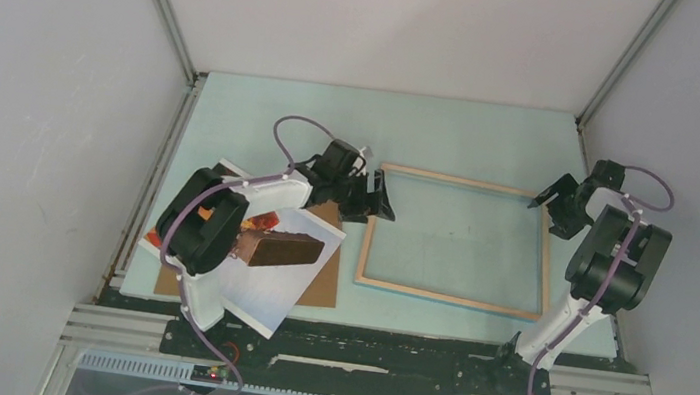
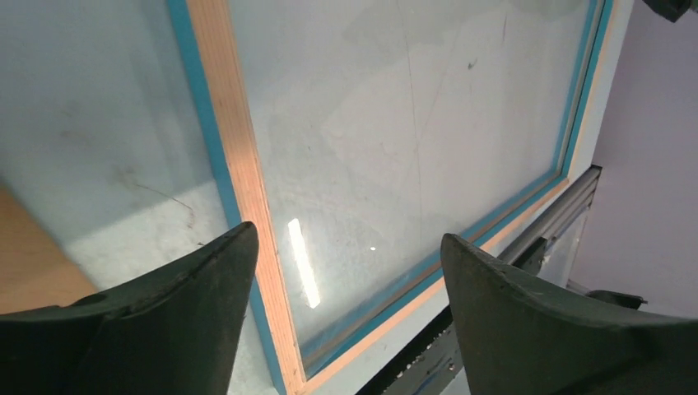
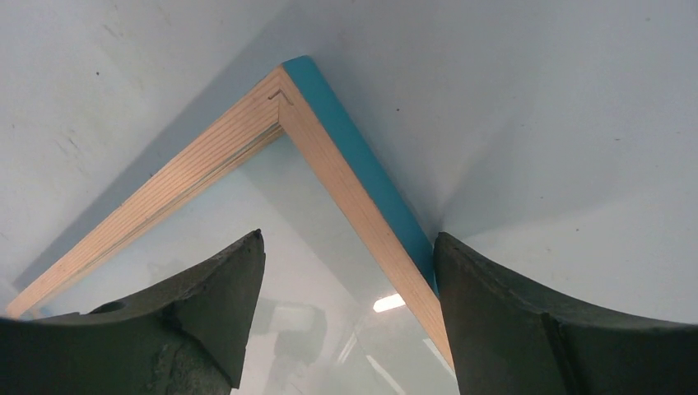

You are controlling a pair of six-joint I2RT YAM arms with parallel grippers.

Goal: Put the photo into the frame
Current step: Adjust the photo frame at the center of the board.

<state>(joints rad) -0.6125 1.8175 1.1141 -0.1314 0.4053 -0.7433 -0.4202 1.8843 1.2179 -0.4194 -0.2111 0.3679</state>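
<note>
The frame (image 1: 449, 298) lies flat on the table, light wood back up, with a glass pane inside. My left gripper (image 1: 381, 201) stands open over the frame's left rail (image 2: 247, 164); that rail runs just inside the left finger (image 2: 206, 280). At the frame's far right corner (image 3: 284, 90) my right gripper (image 1: 552, 197) is open, its right finger (image 3: 494, 296) against the blue outer edge and its other finger over the glass. Partly under the left arm lies the photo (image 1: 284, 250), white-bordered with a dark brown block and orange-red shapes.
A plain brown backing board (image 1: 324, 280) lies under the photo, and its corner also shows in the left wrist view as brown board (image 2: 25, 247). Pale walls enclose the light green table (image 1: 265, 117). A metal rail (image 1: 355, 369) runs along the near edge.
</note>
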